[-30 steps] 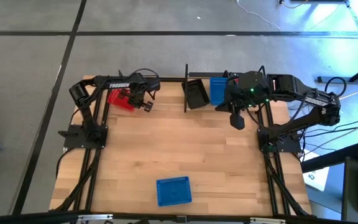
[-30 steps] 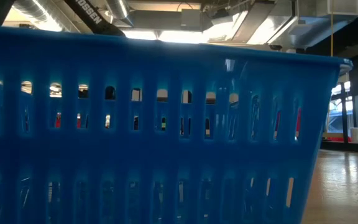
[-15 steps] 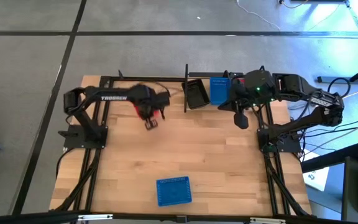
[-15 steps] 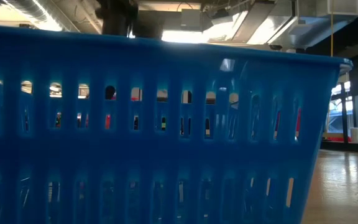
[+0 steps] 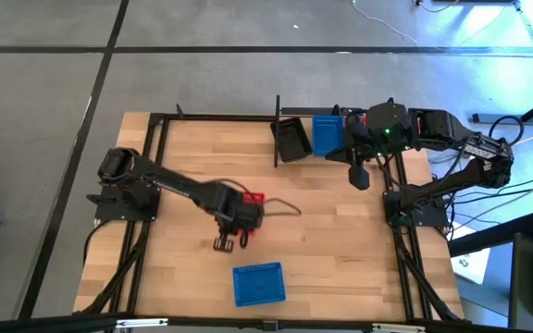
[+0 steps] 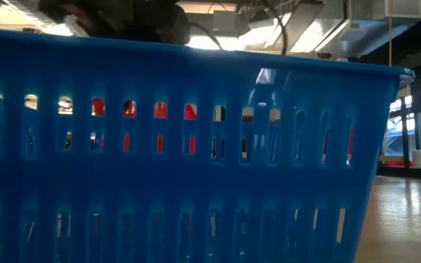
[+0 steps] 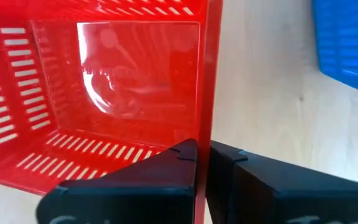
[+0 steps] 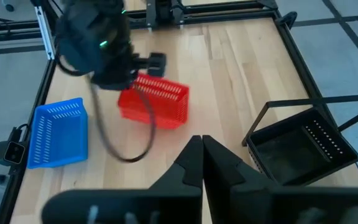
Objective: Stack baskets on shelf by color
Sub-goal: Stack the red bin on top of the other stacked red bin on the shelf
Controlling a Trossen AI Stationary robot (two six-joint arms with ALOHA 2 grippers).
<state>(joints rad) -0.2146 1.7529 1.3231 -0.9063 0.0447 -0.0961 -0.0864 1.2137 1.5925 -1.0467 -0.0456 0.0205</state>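
On the shelf (image 5: 277, 129) we see black, blue and red baskets; our left gripper (image 5: 232, 227) clamps a red basket (image 5: 251, 202) well short of it, right gripper (image 5: 358, 176) shut empty beside it.

Industrial lab: exposed ceiling ducts (image 6: 232, 18), concrete floor (image 5: 54, 111).

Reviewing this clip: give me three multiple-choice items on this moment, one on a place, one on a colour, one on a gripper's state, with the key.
1. Where is the lone blue basket?
A. on the shelf
B. on the table's near edge, apart from the shelf
C. in the right gripper

2. What colour is the basket at the left gripper?
A. red
B. black
C. blue

3. How is the right gripper?
A. shut on a basket
B. wide open
C. shut, empty

Key: 1 B, it lies alone near the camera. 2 A, the red basket has its wall pinched between the fingers. 3 C, its fingers meet with nothing between them.
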